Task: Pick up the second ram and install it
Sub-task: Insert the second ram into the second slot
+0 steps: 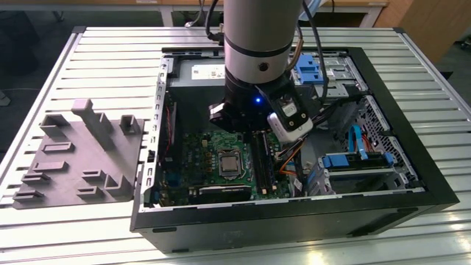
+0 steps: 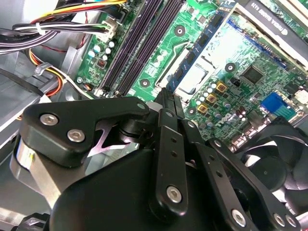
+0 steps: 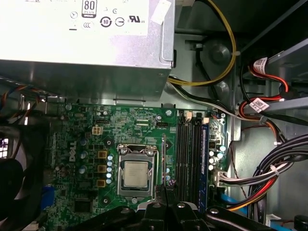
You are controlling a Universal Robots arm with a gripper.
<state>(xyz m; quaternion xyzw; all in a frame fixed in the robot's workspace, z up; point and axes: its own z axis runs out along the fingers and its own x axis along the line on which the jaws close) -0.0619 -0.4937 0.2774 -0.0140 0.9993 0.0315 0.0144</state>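
Observation:
My gripper (image 2: 167,96) hangs inside the open computer case (image 1: 294,212), low over the green motherboard (image 3: 77,144). Its fingers are shut on the second ram (image 3: 164,163), which shows edge-on as a thin dark strip running out from the gripper (image 3: 166,204). The strip lies between the processor (image 3: 136,174) and the long black ram sockets (image 3: 190,154), beside the sockets and not in them. In the second wrist view the sockets (image 2: 139,48) run away from the fingertips. In the exterior view the gripper shows below the arm's wrist (image 1: 257,99), above the sockets (image 1: 263,160).
A silver power supply (image 3: 82,43) sits past the board. Bundled cables (image 3: 269,178) crowd the side beyond the sockets. A black fan (image 2: 274,168) is close to the gripper links. Blue drive brackets (image 1: 349,161) fill the case's right in the exterior view. A grey fixture tray (image 1: 81,154) lies on the table at left.

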